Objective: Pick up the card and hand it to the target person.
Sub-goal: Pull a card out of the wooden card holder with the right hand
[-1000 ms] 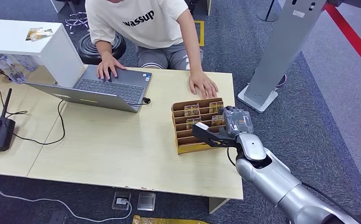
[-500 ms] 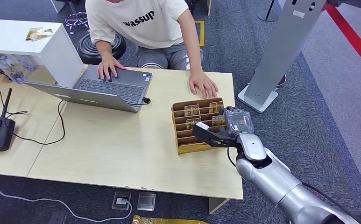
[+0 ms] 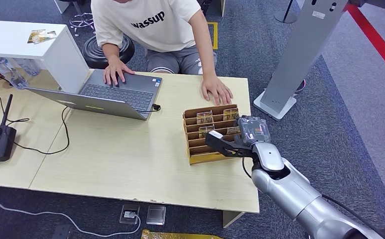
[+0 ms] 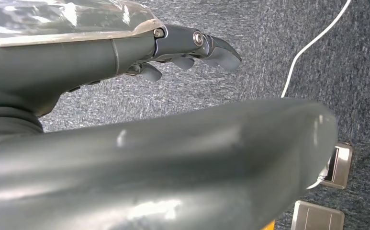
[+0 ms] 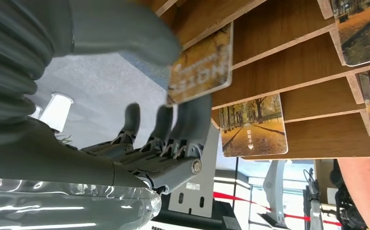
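Card (image 5: 201, 64) — autumn-gold print, pinched by right hand (image 5: 140, 96).

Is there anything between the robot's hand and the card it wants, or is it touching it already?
Nothing visible is in the way. In the right wrist view the right hand already has the card between its thumb and fingers, at the wooden card rack. The card is still at its slot.

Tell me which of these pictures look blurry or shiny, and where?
Head view: evenly lit and sharp, soft shadows under the laptop. Left wrist view: the thick grey thumb is blurred from closeness, with glare on the clear cover. Right wrist view: the right robot hand and the card it pinches look soft; the rack's other cards are sharper.
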